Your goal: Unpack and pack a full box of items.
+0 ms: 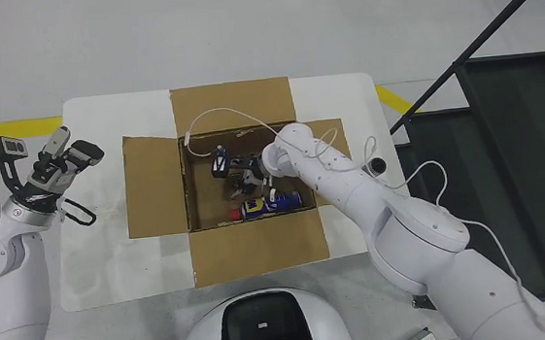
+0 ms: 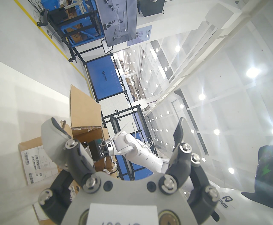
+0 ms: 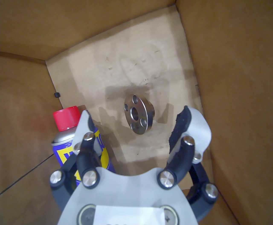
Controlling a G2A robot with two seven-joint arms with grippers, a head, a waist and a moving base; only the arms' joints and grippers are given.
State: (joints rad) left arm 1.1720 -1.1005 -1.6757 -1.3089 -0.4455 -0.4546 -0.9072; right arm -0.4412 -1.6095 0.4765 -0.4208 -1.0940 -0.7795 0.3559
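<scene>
An open cardboard box stands on the white table with its flaps spread. My right gripper is inside the box, open, just above a round metal flange with several holes that lies on the box floor. A blue and yellow spray can with a red cap lies beside one finger, also seen in the top view as the spray can. My left gripper is open and holds nothing, raised off the table's left edge, left gripper pointing slightly upward.
A small black screw lies in a corner of the box floor. The white table has bare room left of the box. A black metal stair frame stands to the right of the table.
</scene>
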